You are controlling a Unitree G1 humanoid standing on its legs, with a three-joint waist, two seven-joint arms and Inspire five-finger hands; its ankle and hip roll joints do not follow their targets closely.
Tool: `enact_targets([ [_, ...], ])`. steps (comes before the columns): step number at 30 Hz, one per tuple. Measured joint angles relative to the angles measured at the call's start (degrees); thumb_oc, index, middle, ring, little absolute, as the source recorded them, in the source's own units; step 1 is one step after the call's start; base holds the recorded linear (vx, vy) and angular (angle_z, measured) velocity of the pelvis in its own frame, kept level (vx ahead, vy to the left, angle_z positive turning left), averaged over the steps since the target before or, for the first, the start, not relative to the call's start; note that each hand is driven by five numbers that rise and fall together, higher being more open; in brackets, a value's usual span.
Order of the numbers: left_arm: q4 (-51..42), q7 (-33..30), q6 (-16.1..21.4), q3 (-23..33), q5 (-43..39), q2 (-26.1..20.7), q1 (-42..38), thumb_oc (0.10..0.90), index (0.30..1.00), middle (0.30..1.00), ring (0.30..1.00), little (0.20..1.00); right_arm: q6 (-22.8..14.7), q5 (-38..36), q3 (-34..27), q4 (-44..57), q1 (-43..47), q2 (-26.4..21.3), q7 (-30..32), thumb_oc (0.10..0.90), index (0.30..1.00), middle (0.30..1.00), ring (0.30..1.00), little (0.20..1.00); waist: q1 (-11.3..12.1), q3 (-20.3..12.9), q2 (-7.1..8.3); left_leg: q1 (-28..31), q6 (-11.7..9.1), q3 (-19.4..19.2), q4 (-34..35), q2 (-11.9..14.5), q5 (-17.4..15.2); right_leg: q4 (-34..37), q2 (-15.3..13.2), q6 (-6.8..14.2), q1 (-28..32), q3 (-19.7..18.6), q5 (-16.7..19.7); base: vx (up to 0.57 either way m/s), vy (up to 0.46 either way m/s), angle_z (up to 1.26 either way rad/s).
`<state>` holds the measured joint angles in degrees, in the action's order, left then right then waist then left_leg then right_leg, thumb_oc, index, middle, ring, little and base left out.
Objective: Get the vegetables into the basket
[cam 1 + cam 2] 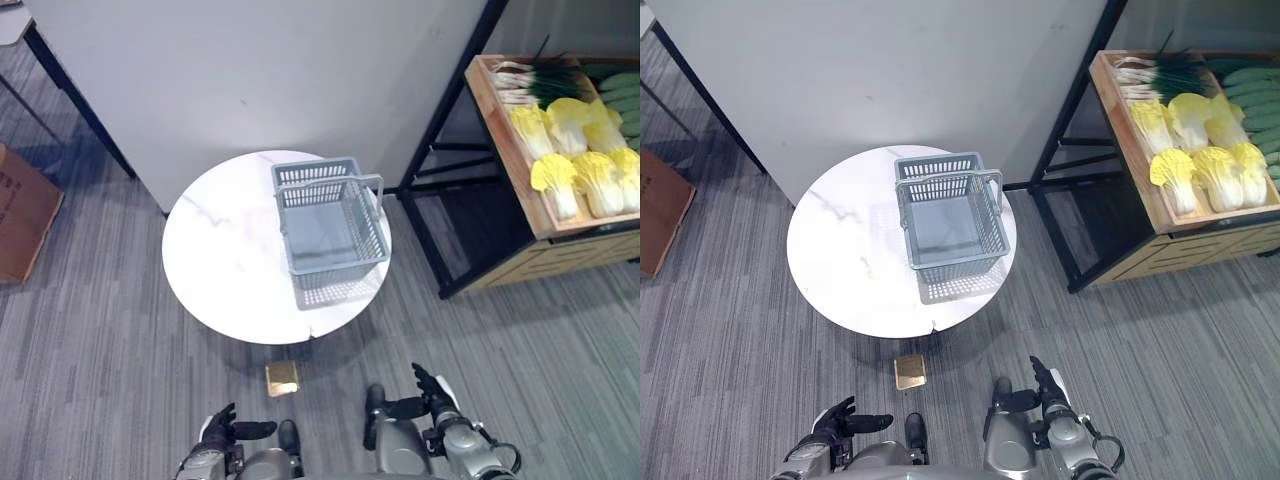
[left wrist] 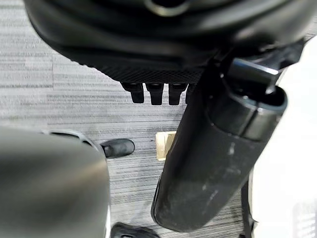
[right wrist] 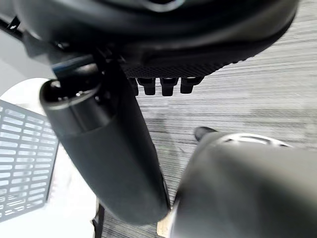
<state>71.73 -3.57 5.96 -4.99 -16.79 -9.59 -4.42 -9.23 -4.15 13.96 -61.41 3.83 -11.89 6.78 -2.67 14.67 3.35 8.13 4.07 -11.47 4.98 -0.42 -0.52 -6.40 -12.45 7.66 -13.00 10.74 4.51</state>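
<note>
Vegetables (image 1: 575,150) are lying in a shallow wooden crate (image 1: 503,135) on a dark-framed shelf rack (image 1: 440,160), well apart from the counter and to its right. They are sitting in rows: pale-stalked green onions (image 1: 535,80) at the far end, yellow-leaved cabbages (image 1: 565,125) with white bases in the middle and near rows, and green cucumbers (image 1: 625,95) along the right edge.

Going left to right across the scene:

- Cardboard box (image 1: 22,212): sitting on the grey striped floor at the far left.
- Left hand (image 1: 222,430): hanging low beside the body, over the floor; fingers are lying relaxed and nearly straight, thumb sticking out, holding nothing.
- Counter (image 1: 220,255): round, white marbled top, standing in front of a pale wall panel.
- Small gold square object (image 1: 282,378): lying on the floor just below the counter's near edge.
- Basket (image 1: 330,215): grey plastic, slotted walls, handle folded up across its far end, standing upright on the right half of the counter, nothing inside it.
- Right hand (image 1: 432,390): hanging low over the floor; fingers are extended and loosely spread, gripping nothing.
</note>
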Motion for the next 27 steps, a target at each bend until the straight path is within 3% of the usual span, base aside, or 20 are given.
enact_targets([
  [2,0.7,0.1,0.1,0.7,0.2,-0.8,0.2,0.900,1.000,1.000,1.000,1.000,0.2,-0.2,-0.2,-0.8,0.0,1.2,-0.3,0.900,1.000,1.000,1.000,1.000,-0.5,-0.2,1.08,1.8,-3.2,1.3,-0.3,0.4,-1.3,4.4,1.0,0.0,2.5,-3.2,2.4,0.18,-0.210,0.26],
  [3,1.1,0.1,0.1,0.9,0.3,-0.3,0.3,0.900,1.000,1.000,1.000,1.000,0.2,-0.1,0.0,-1.3,-0.2,0.8,-0.3,0.900,1.000,1.000,1.000,1.000,-1.1,-0.3,0.70,2.4,-4.6,1.8,-1.0,1.8,-2.2,4.5,2.5,-1.0,3.8,-3.3,5.3,0.09,-0.217,0.36],
  [6,0.6,0.3,0.4,1.1,0.8,0.8,0.8,0.900,1.000,1.000,1.000,1.000,0.2,0.1,0.0,-1.2,-0.1,0.3,-0.4,0.900,1.000,1.000,1.000,1.000,-0.8,-0.7,-0.47,1.7,-5.8,1.9,-4.2,5.5,-2.8,5.2,5.9,-3.0,5.4,-1.9,4.7,0.05,-0.169,0.11],
  [8,-0.3,1.4,0.6,0.8,1.1,0.5,0.4,0.900,1.000,1.000,1.000,1.000,0.2,0.0,0.0,-1.2,0.0,0.0,-0.5,0.900,1.000,1.000,1.000,1.000,-0.8,-0.5,0.14,-1.8,-7.0,2.6,-11.1,6.8,-2.9,5.8,6.6,-5.3,6.0,-0.8,4.8,0.01,-0.145,0.16],
  [10,-0.6,1.5,0.9,0.6,1.1,0.6,-0.1,0.900,1.000,1.000,1.000,1.000,0.2,0.0,-0.1,-1.8,0.0,-0.8,-0.5,0.900,1.000,1.000,1.000,1.000,-0.8,-0.3,0.04,-7.0,-8.1,4.3,-20.9,7.6,-2.3,6.1,6.8,-5.8,6.7,0.1,3.5,-0.01,-0.115,0.21],
  [12,-0.4,1.4,1.1,1.2,0.5,0.7,-1.0,0.900,1.000,1.000,1.000,1.000,0.3,0.0,-0.1,-3.2,0.1,-1.6,-0.5,0.900,1.000,1.000,1.000,1.000,-0.3,0.2,-0.08,-11.5,-11.8,7.3,-29.6,7.5,-0.3,6.1,6.6,-7.3,7.3,0.3,2.5,0.04,0.009,0.00],
  [13,-1.5,1.1,1.2,1.2,-0.6,0.8,-1.2,0.900,1.000,1.000,1.000,1.000,0.3,0.0,-0.1,-4.2,0.6,-2.4,-0.2,0.900,1.000,1.000,1.000,1.000,0.5,1.0,-0.20,-13.0,-13.9,10.9,-32.4,6.4,-1.9,5.9,6.9,-7.9,7.6,-0.9,2.4,0.12,0.107,-0.30],
  [14,-1.6,1.2,1.2,1.1,-0.6,1.2,-1.4,0.900,1.000,1.000,1.000,1.000,0.1,-0.1,-0.2,-4.4,0.6,-3.3,0.0,0.900,1.000,1.000,1.000,1.000,-0.5,1.2,-1.07,-13.5,-13.7,11.6,-30.6,6.6,-2.2,6.5,7.1,-8.1,8.3,-1.0,1.8,0.19,0.251,-0.12],
  [15,-1.3,1.0,0.8,0.9,-0.4,1.5,-2.2,0.900,1.000,1.000,1.000,1.000,0.1,-0.1,-0.6,-5.1,0.4,-3.8,0.1,0.900,1.000,1.000,1.000,1.000,-1.8,1.3,-1.12,-13.3,-13.3,8.9,-21.3,9.0,-1.5,8.7,7.1,-8.1,9.4,0.6,1.7,0.18,0.270,0.15],
  [16,-1.2,0.7,0.8,0.0,-0.1,1.1,-2.6,0.900,1.000,1.000,1.000,1.000,0.2,-0.2,-2.0,-5.6,0.0,-3.7,0.3,0.900,1.000,1.000,1.000,1.000,-1.8,1.4,-0.96,-12.2,-12.7,5.3,-11.1,11.4,-0.2,10.5,7.2,-7.8,10.0,0.7,1.6,0.16,0.307,0.27],
  [18,0.2,1.0,1.1,-0.3,0.0,0.3,-3.6,0.900,1.000,1.000,1.000,1.000,1.0,-0.2,-3.6,-7.1,-0.1,-4.4,0.7,0.900,1.000,1.000,1.000,1.000,-2.0,1.4,-1.50,-12.6,-12.5,0.2,-2.8,13.6,1.4,11.2,7.3,-6.5,9.9,0.1,1.5,0.10,0.252,-0.05],
  [21,2.6,1.0,0.4,0.2,0.0,1.4,-2.2,0.900,1.000,1.000,1.000,1.000,1.1,-0.1,-3.5,-6.5,-2.4,-5.9,0.8,0.900,1.000,1.000,1.000,1.000,-2.5,0.4,-3.19,-9.3,-11.2,1.3,-4.5,11.1,2.1,9.5,7.4,-5.9,10.3,0.3,1.9,0.05,0.237,-0.55],
  [22,2.7,1.0,0.2,0.1,0.2,2.9,-1.8,0.900,1.000,1.000,1.000,1.000,1.1,0.0,-3.5,-5.4,-3.8,-6.8,0.9,0.900,1.000,1.000,1.000,1.000,-3.8,-0.1,-4.43,-8.3,-8.8,0.6,-6.0,8.4,1.7,8.3,7.3,-5.5,9.6,0.1,2.2,0.06,0.342,-0.52],
  [25,2.2,1.6,0.5,0.0,1.1,1.6,-1.0,0.900,1.000,1.000,1.000,1.000,1.3,0.3,-3.3,-5.2,-4.0,-5.0,0.9,0.900,1.000,1.000,1.000,1.000,-2.8,-0.6,-2.35,-5.7,-7.1,-2.8,-1.0,5.6,2.6,5.3,4.7,-3.9,7.4,-2.7,1.6,0.03,0.118,-0.42],
  [27,2.3,1.7,0.6,0.1,1.1,0.8,-0.8,0.900,1.000,1.000,1.000,1.000,1.6,1.2,-2.2,-5.2,-4.9,-2.6,1.1,0.900,1.000,1.000,1.000,1.000,-2.8,-1.3,-0.69,-5.1,-5.2,-3.3,0.3,3.9,2.9,5.3,2.4,-3.4,7.4,-2.0,1.8,0.02,0.034,-0.09],
])
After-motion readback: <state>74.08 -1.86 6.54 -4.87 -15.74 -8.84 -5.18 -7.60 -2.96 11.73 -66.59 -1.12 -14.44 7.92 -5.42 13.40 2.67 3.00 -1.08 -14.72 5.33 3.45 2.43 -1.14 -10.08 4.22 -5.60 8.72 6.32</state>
